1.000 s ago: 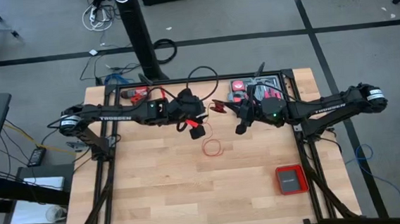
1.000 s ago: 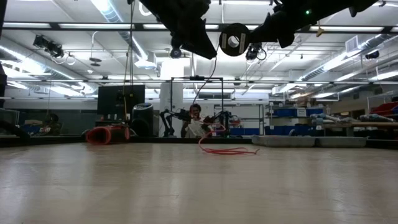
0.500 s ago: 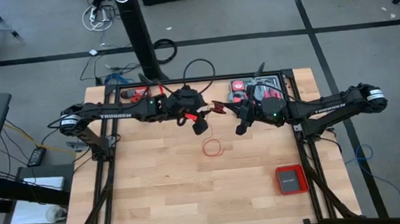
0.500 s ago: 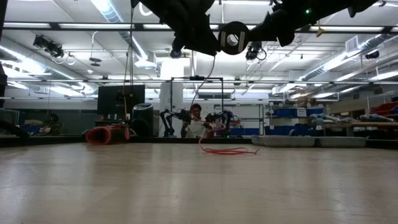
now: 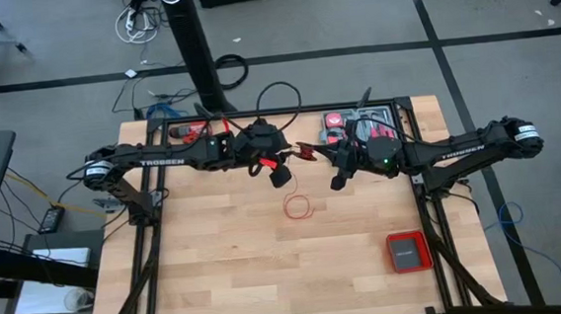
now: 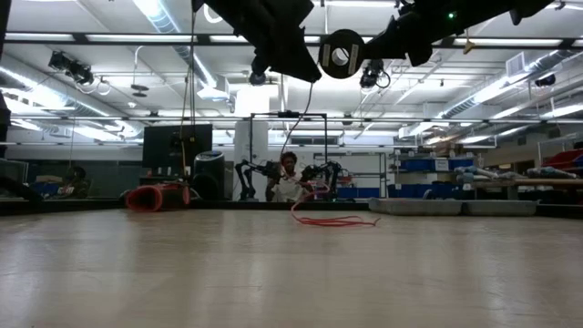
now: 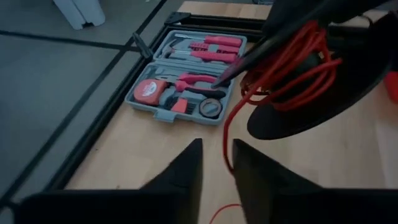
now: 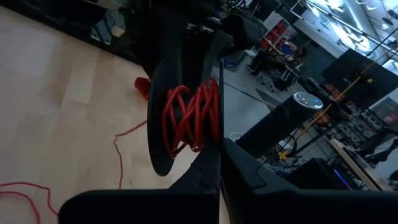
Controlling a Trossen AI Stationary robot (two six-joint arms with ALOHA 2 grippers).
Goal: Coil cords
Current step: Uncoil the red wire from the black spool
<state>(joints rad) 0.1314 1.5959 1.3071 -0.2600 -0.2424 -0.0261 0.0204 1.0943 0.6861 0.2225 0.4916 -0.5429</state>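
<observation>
The cord is thin and red. Part of it is wound on a black spool [image 8: 186, 118] held above the table's middle [image 5: 308, 152]. A strand hangs down to a loose loop [image 5: 297, 207] lying on the wood [image 6: 332, 220]. My right gripper [image 8: 219, 165] is shut on the spool. My left gripper [image 7: 217, 163] hangs just left of the spool [image 5: 280, 174], open by a narrow gap. The hanging strand [image 7: 225, 146] passes between its fingertips; whether it touches them, I cannot tell. My right gripper pinches the rim of one spool flange [image 8: 219, 134] between its two fingers, coming nearly level from the table's right. The spool [image 6: 342, 55] hangs clear of the table with its flat face toward the near edge.
An open grey tool case [image 5: 367, 126] sits at the far right [image 7: 186, 93]. A flat red square box [image 5: 407, 251] lies near the right edge. A red-and-black drill [image 5: 192, 133] lies at the far left. Bare wood spreads across the near half.
My left gripper has shifted a little toward the spool and the far edge, rolling slightly. The spool, my right gripper and the loop on the table have kept still.
</observation>
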